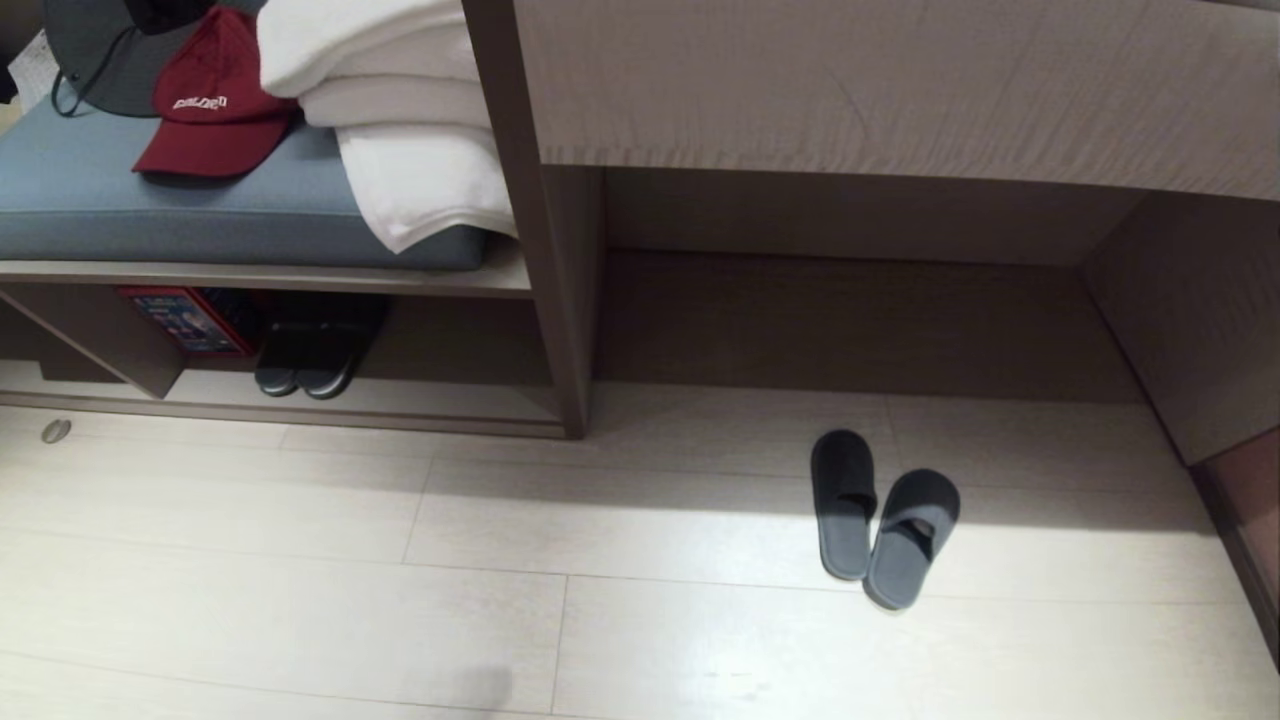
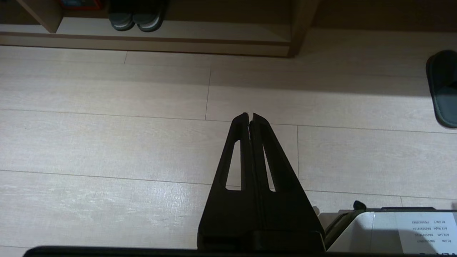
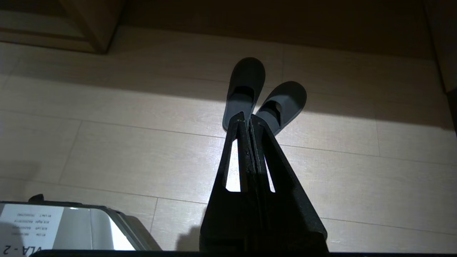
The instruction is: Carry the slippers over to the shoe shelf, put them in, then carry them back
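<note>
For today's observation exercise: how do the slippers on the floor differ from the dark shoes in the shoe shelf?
The slippers lie on open floor, partly lit; the dark shoes sit shaded inside the shoe shelf. The slippers splay apart at the toes; the dark shoes lie parallel. The dark shoes show pale sole edges; the slippers don't. Both are pairs.

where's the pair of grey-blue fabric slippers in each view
Head view: grey-blue fabric slippers on the pale floor, right of centre, before the open recess.
Left wrist view: one slipper cut off by the right edge.
Right wrist view: both just beyond the shut right claw.
Shared landmark: beige wooden divider panel.
</note>
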`<state>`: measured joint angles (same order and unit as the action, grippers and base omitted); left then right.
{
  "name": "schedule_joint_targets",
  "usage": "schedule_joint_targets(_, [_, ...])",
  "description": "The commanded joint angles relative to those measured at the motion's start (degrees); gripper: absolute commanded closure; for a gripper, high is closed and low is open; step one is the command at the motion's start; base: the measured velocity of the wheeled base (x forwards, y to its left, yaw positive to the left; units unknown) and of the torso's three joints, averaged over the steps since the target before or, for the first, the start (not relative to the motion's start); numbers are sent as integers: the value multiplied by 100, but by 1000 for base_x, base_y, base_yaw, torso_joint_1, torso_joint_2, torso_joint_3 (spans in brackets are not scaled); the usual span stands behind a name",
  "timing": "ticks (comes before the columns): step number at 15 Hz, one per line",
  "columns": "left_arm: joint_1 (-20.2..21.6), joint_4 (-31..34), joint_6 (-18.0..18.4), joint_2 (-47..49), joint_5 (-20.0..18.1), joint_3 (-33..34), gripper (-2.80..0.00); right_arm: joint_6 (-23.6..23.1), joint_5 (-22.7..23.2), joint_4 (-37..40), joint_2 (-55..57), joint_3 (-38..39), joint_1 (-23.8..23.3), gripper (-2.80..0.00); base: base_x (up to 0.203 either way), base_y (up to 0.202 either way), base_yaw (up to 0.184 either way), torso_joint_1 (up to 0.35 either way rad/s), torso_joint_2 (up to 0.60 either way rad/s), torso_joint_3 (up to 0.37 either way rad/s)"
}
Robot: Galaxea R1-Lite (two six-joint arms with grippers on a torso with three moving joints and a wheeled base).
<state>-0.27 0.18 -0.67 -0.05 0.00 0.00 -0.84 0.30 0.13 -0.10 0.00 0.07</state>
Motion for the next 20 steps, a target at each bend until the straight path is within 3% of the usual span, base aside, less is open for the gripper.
schedule_joint_targets(1, [0, -1, -3, 5, 0, 9, 0, -4, 5, 5, -8, 9, 1, 0, 0, 0, 0, 2, 2, 199])
schedule_joint_targets(20, [0, -1, -3, 5, 0, 9, 0, -4, 5, -4, -8, 9, 1, 0, 0, 0, 0, 3, 1, 201])
